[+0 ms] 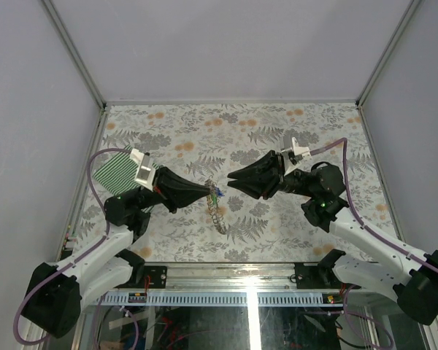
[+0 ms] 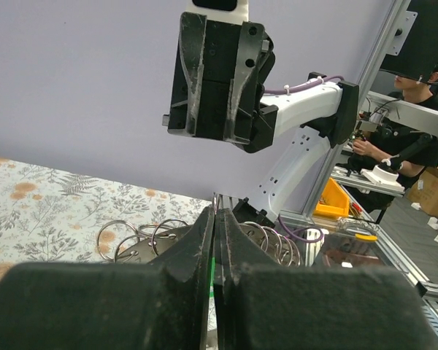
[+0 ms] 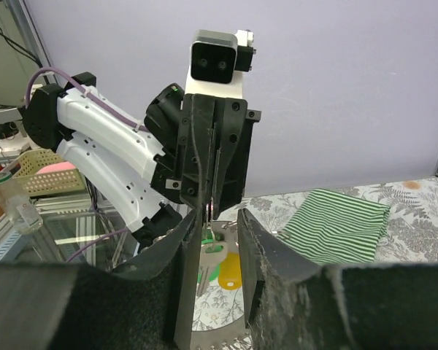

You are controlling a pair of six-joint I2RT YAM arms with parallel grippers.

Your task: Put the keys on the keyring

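Above the floral table (image 1: 277, 131) our 2 grippers face each other. The left gripper (image 1: 205, 191) is clamped tight on the keyring (image 1: 219, 217), its chain dangling. The right gripper (image 1: 230, 175) waits just beside, jaws parted and empty. Green and yellow keys (image 3: 216, 251) hang under the left fingertips. We judge threading is in hand; next needs a fine pinch on 1 key.
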